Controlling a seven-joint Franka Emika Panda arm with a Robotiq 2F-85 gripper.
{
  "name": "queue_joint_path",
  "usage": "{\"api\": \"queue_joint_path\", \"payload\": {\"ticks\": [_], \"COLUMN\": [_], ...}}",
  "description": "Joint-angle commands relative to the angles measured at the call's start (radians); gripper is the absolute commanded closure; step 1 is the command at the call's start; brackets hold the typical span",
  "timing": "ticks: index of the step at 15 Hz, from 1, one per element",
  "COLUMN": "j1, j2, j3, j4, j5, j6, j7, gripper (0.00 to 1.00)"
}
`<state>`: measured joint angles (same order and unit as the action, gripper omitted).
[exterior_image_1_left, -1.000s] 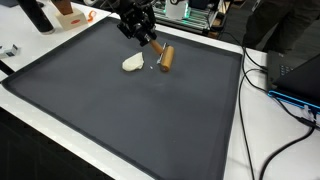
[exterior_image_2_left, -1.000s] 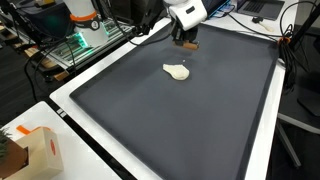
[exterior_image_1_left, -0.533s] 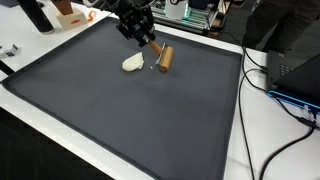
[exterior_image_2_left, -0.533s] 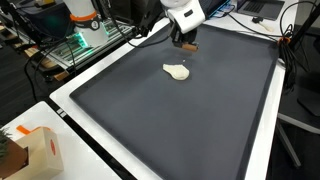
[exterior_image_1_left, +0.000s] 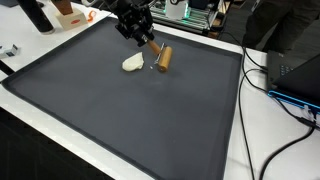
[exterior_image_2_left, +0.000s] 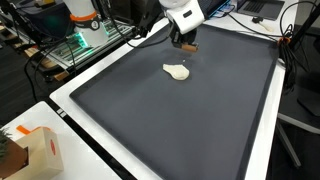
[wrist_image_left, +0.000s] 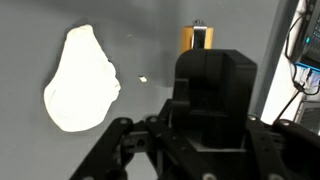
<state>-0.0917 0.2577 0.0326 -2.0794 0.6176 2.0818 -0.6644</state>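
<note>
Setting: a cluttered lab, where a white worktop (exterior_image_1_left: 244, 120) carries a wide dark grey mat (exterior_image_1_left: 120, 110). Cables (exterior_image_1_left: 290, 103) trail off one side.
Tool: the tool (exterior_image_1_left: 147, 42) hangs low over the far part of the mat. Its black body fills the wrist view and hides the fingertips, but the outside views show the jaws closed on a wooden handle.
Nearest thing: a short brown cylinder (exterior_image_1_left: 165, 58) is held by its handle in the tool. The jaws are in contact with the handle.
Neighbour: a pale lump (exterior_image_1_left: 133, 63) lies near the cylinder, on the tool's other side, and touches neither.
Risk: held by its handle, the cylinder would likely come loose if the jaws opened. The lump sits close enough that a wide sweep could drag it along. A descent pressed too far would dig into the soft-looking mat.
Count: one tool, one brown cylinder, one pale lump, and one tiny white speck (wrist_image_left: 142, 79) between the two.
</note>
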Motion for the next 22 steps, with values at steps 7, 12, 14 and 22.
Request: {"api": "queue_joint_path", "payload": {"ticks": [7,12,14,22], "j1": [0.005,0.009,0.014,0.049], "j2": [-0.037,-0.066,-0.084,-0.176], "j3": [0.0,0.007,0.01,0.007], "j4": [-0.017,-0.021,-0.021,-0.012], "j5": [-0.093,-0.182,-0.21,-0.401], "j6": [-0.009,-0.02,-0.028,-0.086], "j7": [0.002,-0.008,-0.008,-0.01], "gripper": [0.76,0.76,0.76,0.76]}}
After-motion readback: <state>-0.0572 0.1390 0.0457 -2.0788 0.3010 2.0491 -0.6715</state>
